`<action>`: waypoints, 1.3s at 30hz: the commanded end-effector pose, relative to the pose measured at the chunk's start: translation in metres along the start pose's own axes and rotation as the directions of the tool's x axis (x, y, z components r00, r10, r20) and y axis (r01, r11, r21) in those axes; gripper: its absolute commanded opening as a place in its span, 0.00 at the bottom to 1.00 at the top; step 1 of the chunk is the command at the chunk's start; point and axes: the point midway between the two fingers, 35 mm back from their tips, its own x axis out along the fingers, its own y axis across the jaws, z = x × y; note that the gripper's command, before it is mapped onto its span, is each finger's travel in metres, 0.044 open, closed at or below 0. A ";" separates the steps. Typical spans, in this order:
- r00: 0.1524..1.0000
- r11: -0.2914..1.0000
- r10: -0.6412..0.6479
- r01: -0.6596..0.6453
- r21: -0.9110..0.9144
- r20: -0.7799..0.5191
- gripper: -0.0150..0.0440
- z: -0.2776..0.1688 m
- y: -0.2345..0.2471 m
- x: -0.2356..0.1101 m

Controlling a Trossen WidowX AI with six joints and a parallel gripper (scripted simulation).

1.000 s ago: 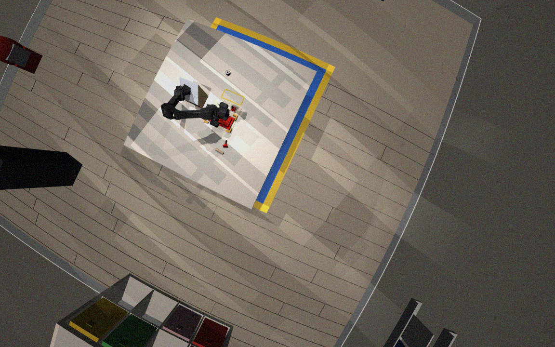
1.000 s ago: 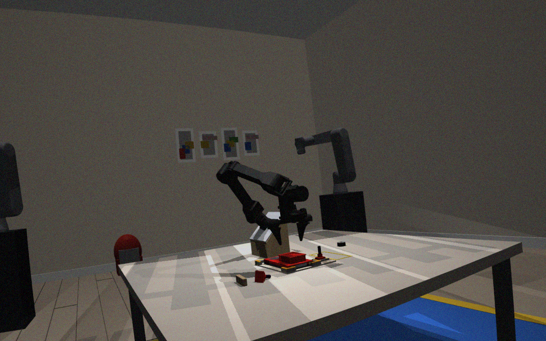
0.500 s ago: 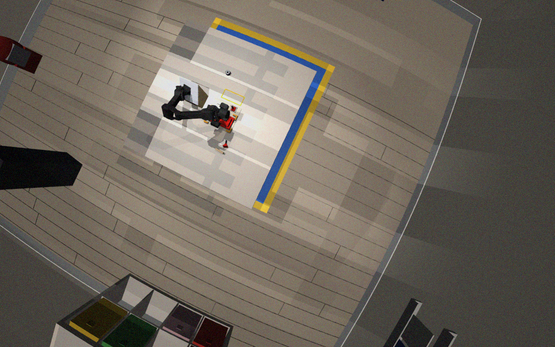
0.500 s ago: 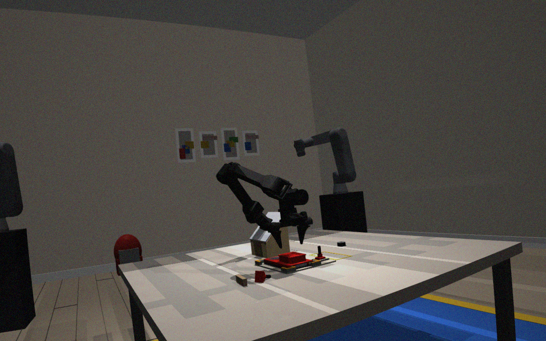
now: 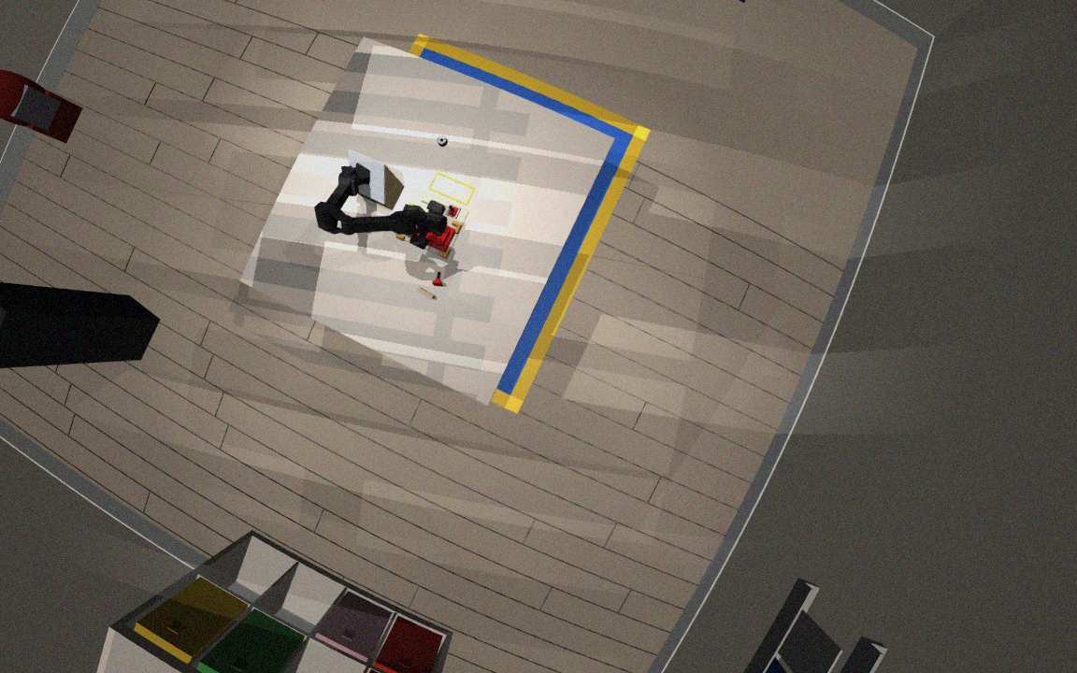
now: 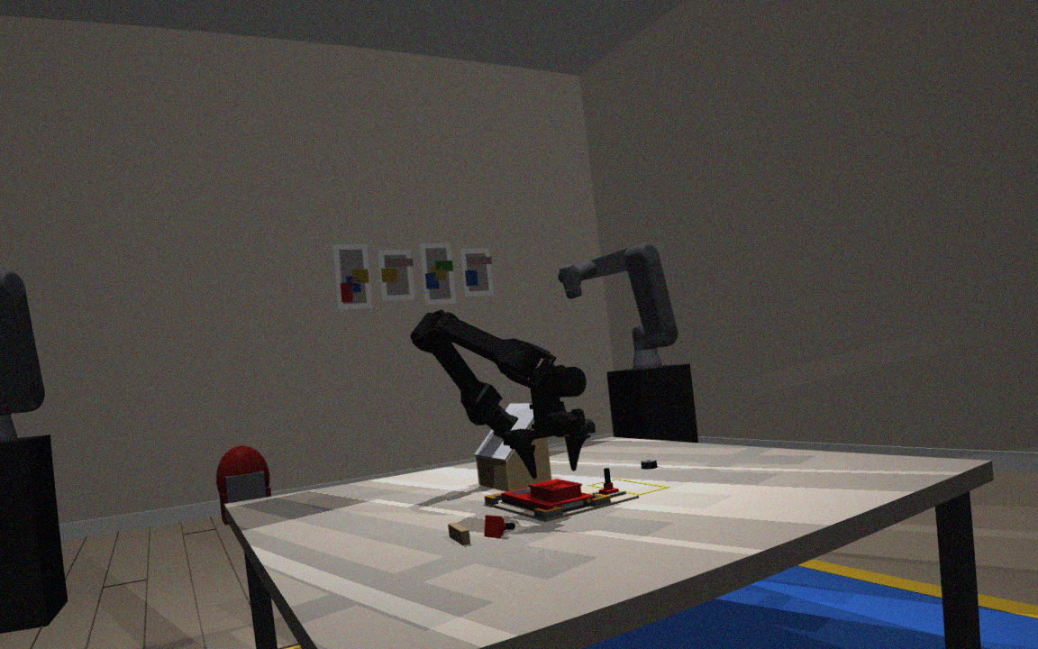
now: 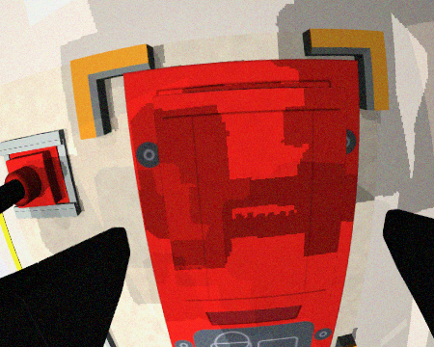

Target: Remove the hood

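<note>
The red toy car (image 7: 243, 200) (image 6: 555, 489) (image 5: 445, 245) sits on the table inside orange corner brackets (image 7: 108, 67), with its red hood panels in place. I cannot tell the hood's seam clearly. My gripper (image 7: 262, 235) (image 6: 552, 470) (image 5: 435, 224) is open wide and empty. It hangs a little above the car, with one black finger on each side and touching nothing. The marked area is a yellow outlined rectangle (image 5: 456, 180) (image 6: 651, 487) just beyond the car; one of its lines shows in the wrist view (image 7: 8, 231).
A red lever switch (image 7: 40, 180) (image 6: 608, 484) on a grey base stands between the car and the marked area. A house-shaped block (image 6: 506, 463) (image 5: 383, 184) holds the arm's base. A red piece (image 6: 496, 525), a tan block (image 6: 458, 533) and a black puck (image 6: 650, 463) lie nearby.
</note>
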 end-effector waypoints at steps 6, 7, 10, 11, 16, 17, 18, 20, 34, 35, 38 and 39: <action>1.000 1.000 -0.006 0.006 -0.008 -0.010 1.00 -0.003 0.000 0.011; 1.000 1.000 -0.006 0.006 -0.008 -0.010 1.00 -0.003 0.000 0.012; 1.000 1.000 -0.007 0.007 -0.008 -0.010 1.00 -0.003 0.000 0.014; 1.000 1.000 -0.007 0.007 -0.008 -0.010 1.00 -0.003 0.000 0.015; 1.000 1.000 -0.007 0.007 -0.008 -0.010 1.00 -0.003 0.000 0.018; 1.000 1.000 -0.007 0.007 -0.008 -0.010 1.00 -0.003 0.000 0.018; 1.000 1.000 -0.007 0.007 -0.008 -0.010 1.00 -0.003 0.000 0.018; 1.000 1.000 -0.007 0.007 -0.008 -0.010 1.00 -0.003 0.000 0.018; 1.000 1.000 -0.008 0.007 -0.008 -0.010 1.00 -0.003 0.000 0.024; 1.000 1.000 -0.008 0.007 -0.008 -0.010 1.00 -0.003 0.000 0.025; 1.000 1.000 -0.008 0.007 -0.008 -0.010 1.00 -0.003 0.000 0.026; 1.000 1.000 -0.008 0.008 -0.008 -0.010 1.00 -0.003 0.000 0.026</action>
